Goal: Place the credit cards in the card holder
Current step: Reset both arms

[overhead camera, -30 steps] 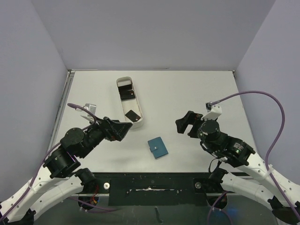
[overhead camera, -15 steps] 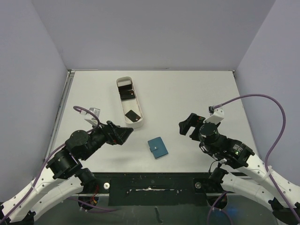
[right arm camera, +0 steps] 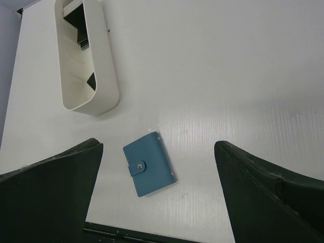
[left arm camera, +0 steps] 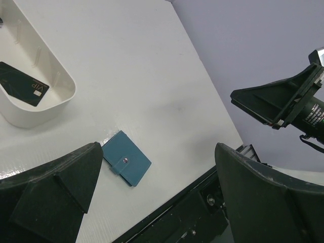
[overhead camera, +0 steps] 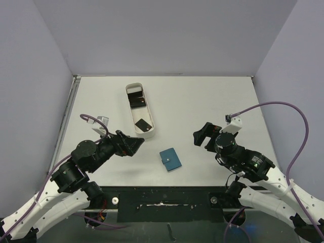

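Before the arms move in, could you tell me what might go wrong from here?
The card holder lies snapped shut and loose on the smooth table; prying it open may just slide it.
The thin credit cards sit down inside the walled white tray; a gripper could strike the rim or fail to pinch one.
The left gripper and right gripper, both open, flank the holder; converging there risks a clash.

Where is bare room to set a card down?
Widest bare table lies between the white tray and the right wall; a narrower strip runs left of the tray. Crowded: the front, with the wallet between left hand and right hand.
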